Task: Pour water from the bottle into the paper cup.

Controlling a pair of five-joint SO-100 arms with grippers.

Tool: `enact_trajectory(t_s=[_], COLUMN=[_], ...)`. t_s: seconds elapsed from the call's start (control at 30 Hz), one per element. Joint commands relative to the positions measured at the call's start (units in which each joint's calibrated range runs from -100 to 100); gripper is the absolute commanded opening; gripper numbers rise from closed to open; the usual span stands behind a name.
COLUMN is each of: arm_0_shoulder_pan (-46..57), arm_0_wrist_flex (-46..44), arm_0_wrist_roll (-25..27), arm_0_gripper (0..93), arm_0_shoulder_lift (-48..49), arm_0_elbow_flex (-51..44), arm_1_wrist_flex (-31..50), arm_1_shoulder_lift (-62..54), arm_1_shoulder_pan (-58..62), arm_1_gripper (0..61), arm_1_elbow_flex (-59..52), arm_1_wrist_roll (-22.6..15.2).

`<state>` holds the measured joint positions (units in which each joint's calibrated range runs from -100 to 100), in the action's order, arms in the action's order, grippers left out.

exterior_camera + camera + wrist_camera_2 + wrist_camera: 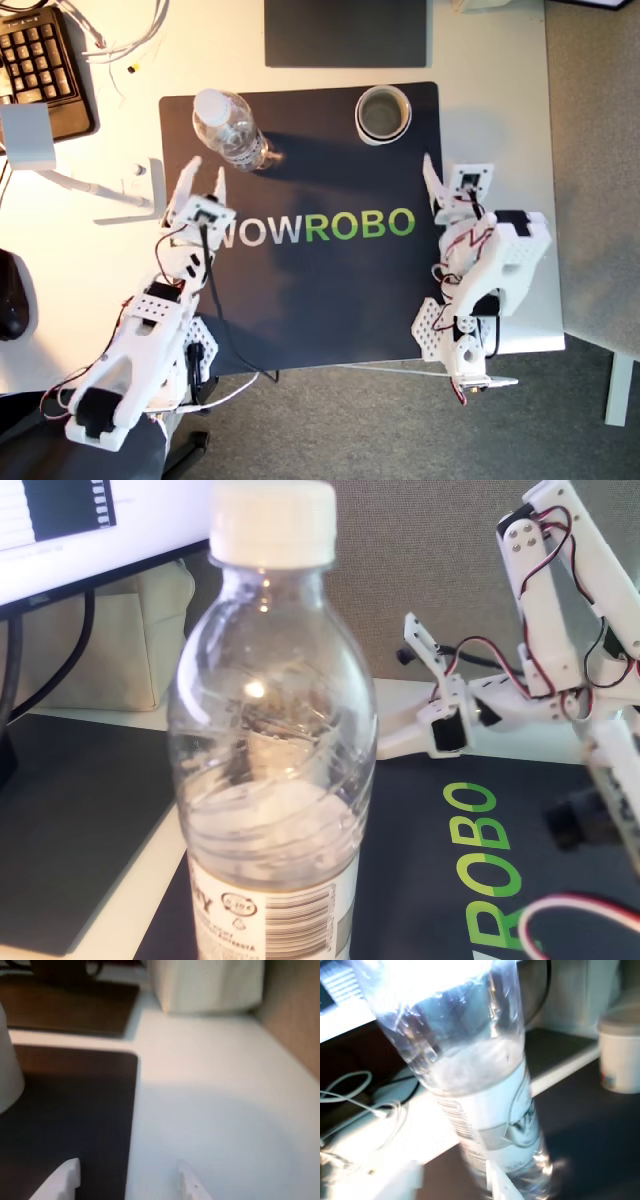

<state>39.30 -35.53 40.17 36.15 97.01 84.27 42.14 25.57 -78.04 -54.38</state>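
The bottle [230,130] stands upright on the black mat [330,300], toward the exterior view's left; it is clear, white-capped and part full [270,760]. My first gripper [205,180] is open just short of it, its jaws pointing at the bottle's lower part [510,1125] without gripping it. The paper cup [383,113] stands on the mat's far edge, toward the exterior view's right, and also shows as the cup [620,1055] in the first wrist view. My second gripper [125,1180] is open and empty over the mat's edge, nearer than the cup [7,1070].
A keyboard [40,70], loose cables [120,35], a white stand [100,185] and a mouse [12,295] lie at the exterior view's left. A dark pad [345,30] lies beyond the mat. The table edge [555,200] runs close behind the second arm.
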Motion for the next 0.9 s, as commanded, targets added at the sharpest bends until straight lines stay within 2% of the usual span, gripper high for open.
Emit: enact_trajectory(t_s=[0.0,0.07,0.1,0.17,0.23,0.3,0.33,0.37,0.43,0.53,0.6,0.7,0.73,0.77,0.8,0.83,0.87], arm_0_shoulder_pan=[4.8,7.0,7.2,7.0,7.0,7.0,7.2,7.6,8.0,9.4,10.7,11.1,10.8,10.6,9.5,9.0,8.9], arm_0_wrist_flex=[-19.2,-23.8,-25.4,-25.8,-25.3,-23.9,-23.4,-21.7,-19.2,-17.3,-15.7,-15.4,-16.1,-16.3,-17.9,-18.4,-18.6], arm_0_wrist_roll=[5.0,6.6,6.8,6.9,6.7,6.5,6.3,6.3,6.2,6.1,5.7,5.3,4.4,4.2,3.1,2.6,2.3], arm_0_gripper=[39.8,67.2,71.9,72.6,72.6,72.6,72.6,72.6,72.6,72.6,72.6,72.6,57.0,52.0,27.3,14.0,9.0], arm_0_shoulder_lift=[-8.6,-12.5,-14.3,-16.2,-21.2,-28.1,-29.9,-33.9,-39.2,-43.3,-44.6,-44.8,-44.4,-44.2,-43.7,-43.4,-43.2], arm_0_elbow_flex=[2.0,2.0,1.8,0.4,-5.3,-13.5,-16.0,-22.3,-31.4,-38.3,-41.3,-42.0,-40.8,-40.4,-38.4,-37.7,-37.5], arm_1_wrist_flex=[1.5,6.3,6.6,6.5,6.9,5.7,6.2,7.9,7.8,7.6,7.9,9.9,11.6,12.2,12.7,12.5,12.2], arm_1_shoulder_lift=[5.7,6.4,6.4,6.4,3.5,-2.9,-3.9,-4.9,-4.5,-2.6,-2.8,-4.1,-4.9,-4.9,-5.0,-4.7,-4.5], arm_1_shoulder_pan=[3.3,0.9,0.1,-0.1,-1.8,-6.1,-7.6,-10.6,-9.9,-12.7,-16.4,-22.4,-26.2,-27.1,-29.3,-29.6,-29.6], arm_1_gripper=[27.9,28.2,27.8,26.4,24.3,24.4,24.7,25.4,25.2,25.6,28.0,28.3,28.3,28.3,28.3,28.4,28.5], arm_1_elbow_flex=[16.1,10.8,9.9,9.9,6.8,-5.4,-8.2,-12.1,-12.0,-11.1,-11.1,-11.8,-12.1,-12.1,-11.6,-10.4,-9.5], arm_1_wrist_roll=[-5.2,-5.3,-5.2,-4.9,-1.9,0.0,0.3,1.1,0.7,0.9,1.6,2.4,2.3,2.3,2.4,2.4,2.5])
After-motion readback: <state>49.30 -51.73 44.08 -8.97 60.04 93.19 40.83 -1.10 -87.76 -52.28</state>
